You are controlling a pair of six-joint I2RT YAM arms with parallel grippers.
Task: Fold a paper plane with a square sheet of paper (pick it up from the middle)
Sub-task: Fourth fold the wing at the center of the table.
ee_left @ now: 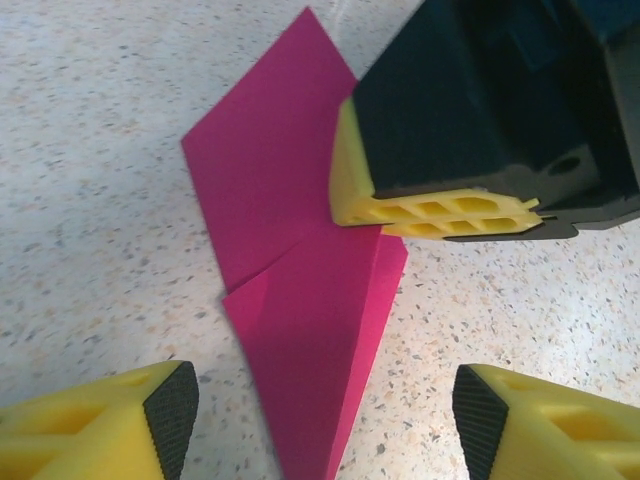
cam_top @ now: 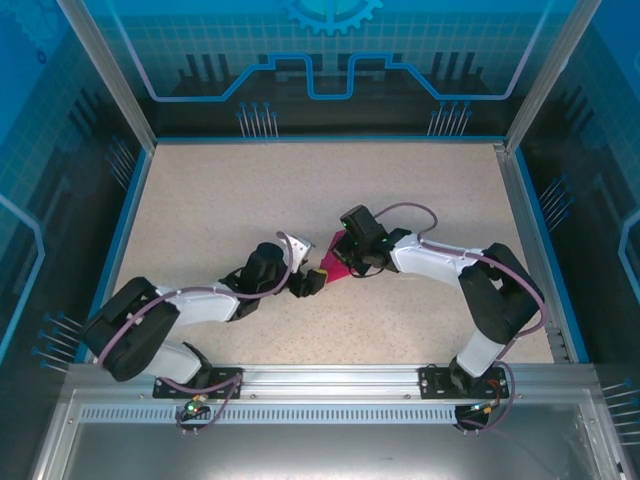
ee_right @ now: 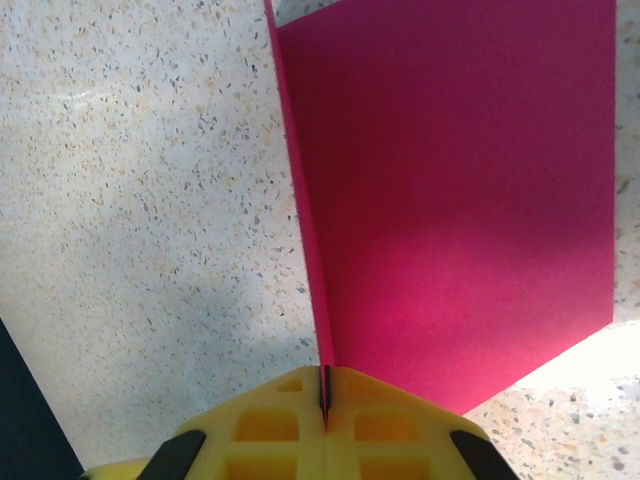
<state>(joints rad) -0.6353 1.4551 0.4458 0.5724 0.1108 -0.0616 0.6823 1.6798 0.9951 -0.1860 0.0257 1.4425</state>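
speckled tabletop (cam_top: 220,190), right arm (cam_top: 432,256) stretched low, jaws tight on pink paper (ee_right: 450,180)

Left arm (cam_top: 190,303) and right arm (cam_top: 435,257) — white shells, black joints, purple cables (cam_top: 404,205) — left claw (ee_left: 325,405) and right claw (ee_right: 324,397) yellow, black-padded.

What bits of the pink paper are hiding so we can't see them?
Left wrist view: the right gripper covers part of the pink paper. The picture's bottom edge cuts off its near tip, between the fingers of the open left gripper.
Right wrist view: the paper runs off the top edge, and the shut right gripper hides the pinched bit.
Top external view: both grippers cover most of the paper, and its folds are too small to make out.
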